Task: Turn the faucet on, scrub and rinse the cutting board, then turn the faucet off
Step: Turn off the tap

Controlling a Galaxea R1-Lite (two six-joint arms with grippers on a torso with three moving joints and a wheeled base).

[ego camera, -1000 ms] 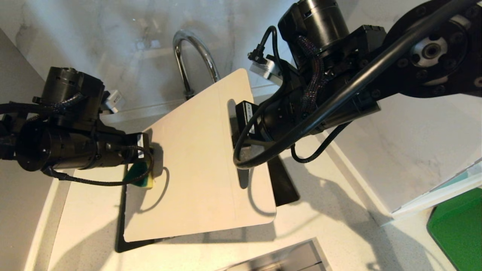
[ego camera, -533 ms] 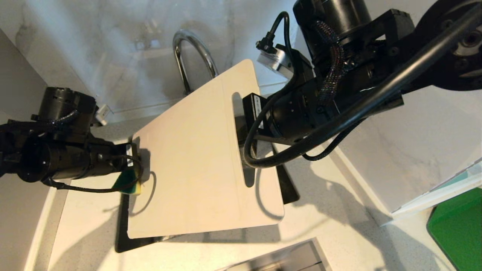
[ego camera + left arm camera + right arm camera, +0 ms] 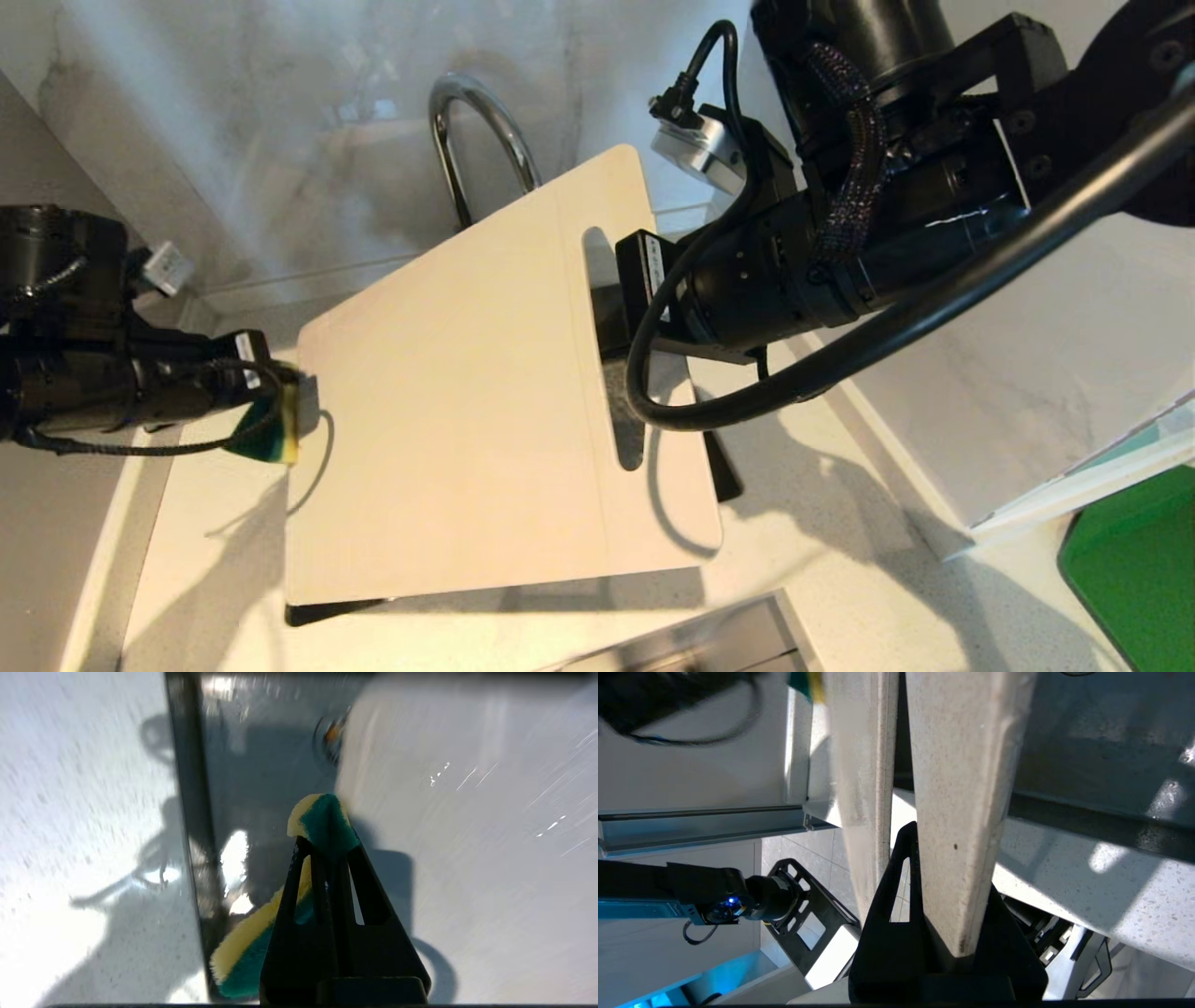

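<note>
Your right tool (image 3: 943,933) is clamped on the handle end of the cutting board (image 3: 485,401), gripping the strip between the outer edge and the handle slot (image 3: 616,373). The board hangs tilted over the dark sink (image 3: 719,471), its far corner raised toward the faucet (image 3: 476,140) and its low edge out over the counter (image 3: 840,560). Your left tool (image 3: 322,854) is pinched together on a green and yellow sponge (image 3: 271,429), sitting just off the board's left edge, not on its face.

Watch these risks:

- The board is wide and thin, and you hold it by one narrow strip. Press the sponge hard near the far left edge and the leverage will likely twist the board in the grip or pull it free into the sink.
- The sponge is squeezed only near one end, with most of it hanging loose. A sideways drag across the board could peel it out of the tool.
- The board's raised corner sits close to the faucet's spout. Swing or lift the board further and you may knock it.
- No water stream is visible, so whether the faucet is running cannot be told; scrubbing dry would leave the rinse undone.
- Once wet, the plastic will probably slip more easily between the fingers.
</note>
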